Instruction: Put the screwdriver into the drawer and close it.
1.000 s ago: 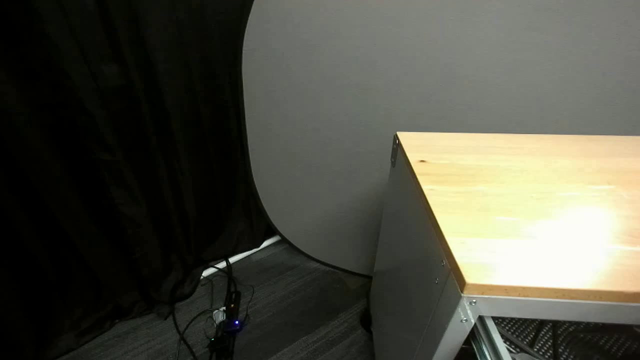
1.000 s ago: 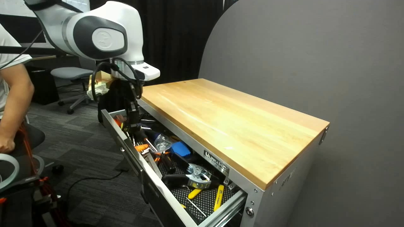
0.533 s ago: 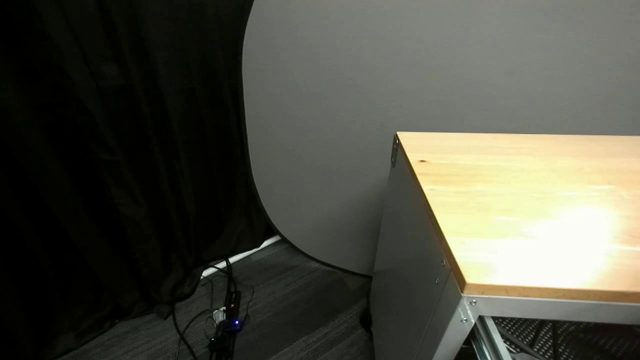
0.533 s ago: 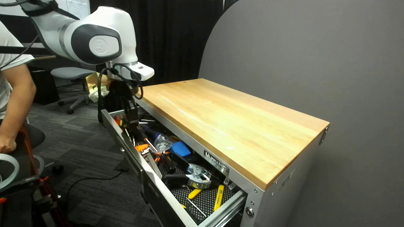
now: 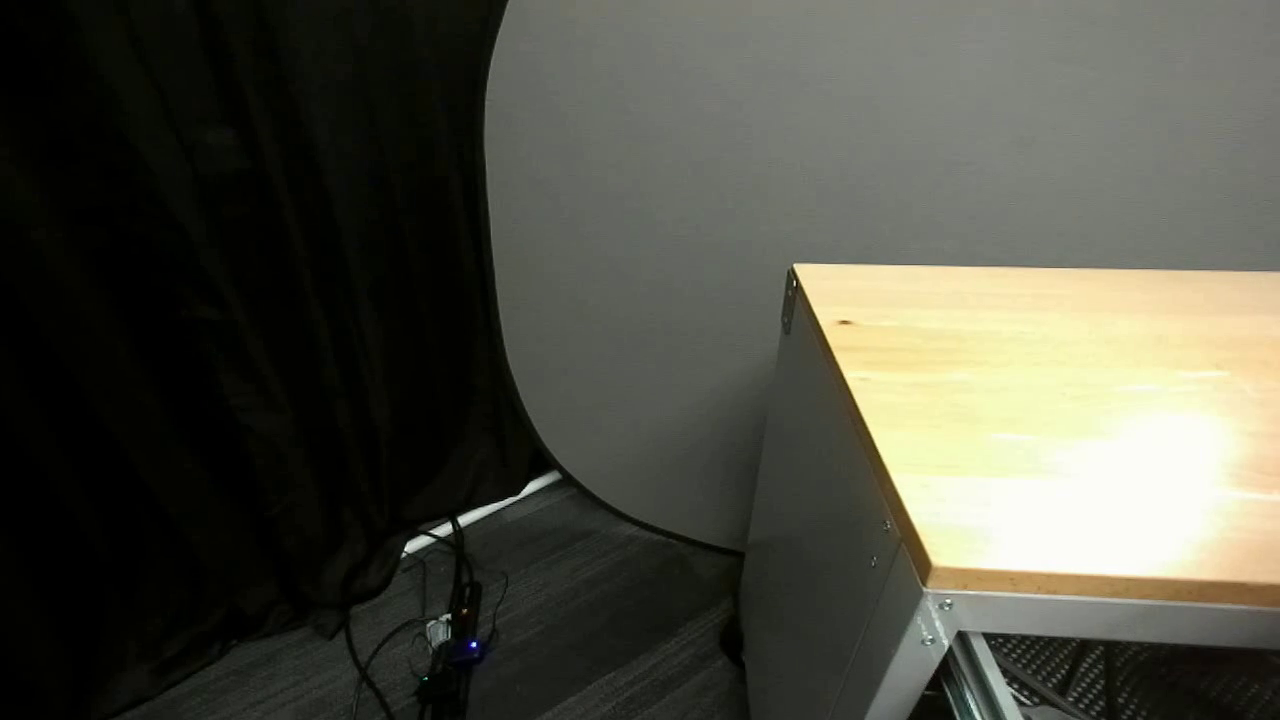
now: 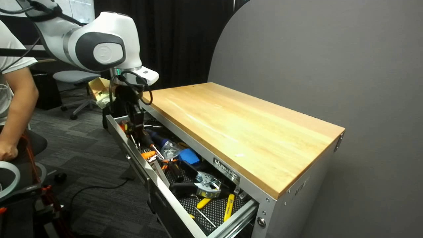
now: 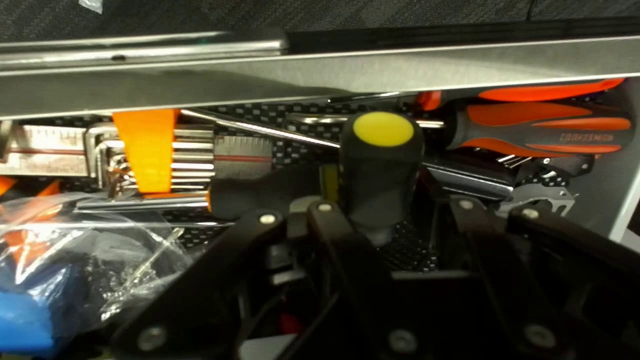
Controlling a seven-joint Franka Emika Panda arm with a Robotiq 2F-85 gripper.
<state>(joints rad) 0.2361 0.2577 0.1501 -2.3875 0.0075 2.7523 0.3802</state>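
A black curtain (image 6: 185, 43) hangs beyond the pulled-out drawer (image 7: 300, 75). Your gripper (image 7: 382, 207) is over one end of the drawer, jaws part-way together, pinching the handle of the yellow-capped screwdriver (image 7: 382, 172). You have it near the drawer's front rim, over loose tools (image 7: 550, 131); its tip is hidden.

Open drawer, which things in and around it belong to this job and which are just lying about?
For the job:
yellow-ended screwdriver, held in the gripper
open drawer

Just lying about:
orange hex-key holder
Craftsman handle
blue object
yellow handles
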